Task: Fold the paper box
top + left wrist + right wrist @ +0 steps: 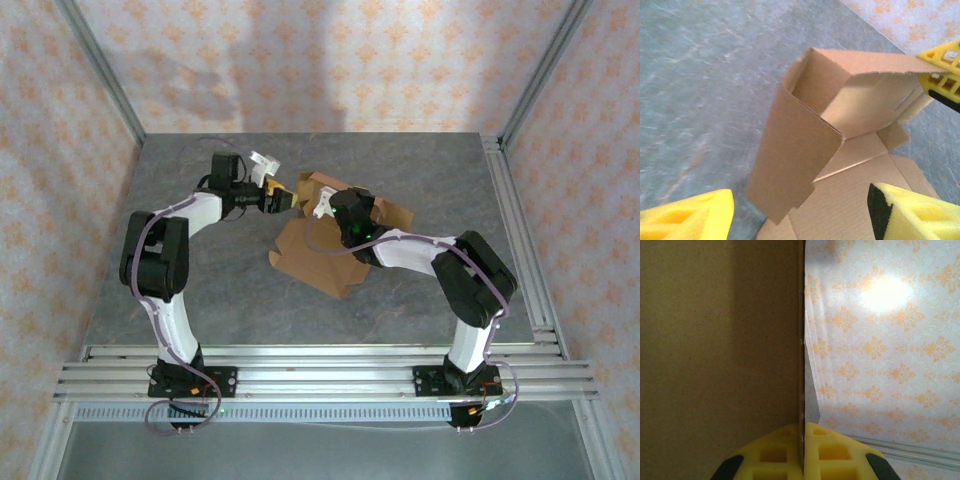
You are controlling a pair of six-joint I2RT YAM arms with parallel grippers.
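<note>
Cardboard paper box (330, 235), wall pinched in right gripper (802, 450); wide-spread, empty left gripper (800, 200) needed a square push on the flap (790, 155) ahead.

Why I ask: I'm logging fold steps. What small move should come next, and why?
Probably nudge the open left claw forward to press the standing side flap inward; the right claw grips the box by its raised wall, and that flap hangs loose.

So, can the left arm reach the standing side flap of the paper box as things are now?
Probably yes. The left pincer is open and faces the standing flap of the paper box, with nothing between them. The right pincer is shut on the far wall, off to one side.
</note>
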